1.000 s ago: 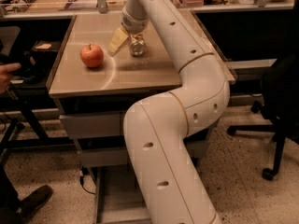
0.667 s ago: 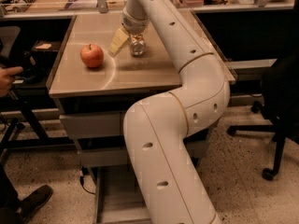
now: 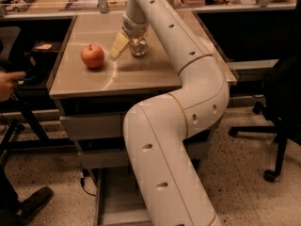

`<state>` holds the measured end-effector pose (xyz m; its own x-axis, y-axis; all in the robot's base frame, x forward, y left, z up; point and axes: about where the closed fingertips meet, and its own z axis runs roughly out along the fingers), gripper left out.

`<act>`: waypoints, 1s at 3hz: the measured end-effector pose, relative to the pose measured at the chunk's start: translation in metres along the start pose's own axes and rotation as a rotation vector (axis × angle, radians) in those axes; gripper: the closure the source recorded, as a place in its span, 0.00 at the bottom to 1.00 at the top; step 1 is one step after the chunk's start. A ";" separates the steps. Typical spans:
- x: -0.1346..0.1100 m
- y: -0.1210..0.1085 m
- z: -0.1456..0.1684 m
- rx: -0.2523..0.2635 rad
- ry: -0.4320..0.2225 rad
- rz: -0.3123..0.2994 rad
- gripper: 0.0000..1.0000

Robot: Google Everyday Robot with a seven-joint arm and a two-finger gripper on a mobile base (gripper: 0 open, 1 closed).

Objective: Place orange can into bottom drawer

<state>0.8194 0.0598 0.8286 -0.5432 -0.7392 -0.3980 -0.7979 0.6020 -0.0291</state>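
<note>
One arm [image 3: 197, 93] folded, tool [image 3: 129, 45] at orange can [image 3: 139, 47].

Arm [image 3: 188, 93]: smooth white plastic, slight gloss. Gripper [image 3: 127, 48] at the can [image 3: 139, 46] on the tabletop [image 3: 141, 74], pale yellow, matt. Can: shiny silvery metal. Apple [image 3: 92, 55]: glossy red skin. Tabletop: smooth wood laminate, soft sheen. Bottom drawer [image 3: 113, 201]: matt grey metal.
</note>
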 end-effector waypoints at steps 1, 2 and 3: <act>0.002 0.002 0.007 -0.009 0.014 -0.007 0.00; 0.002 0.002 0.007 -0.009 0.014 -0.007 0.19; 0.002 0.002 0.007 -0.009 0.014 -0.007 0.43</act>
<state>0.8183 0.0611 0.8215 -0.5410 -0.7475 -0.3854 -0.8040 0.5941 -0.0236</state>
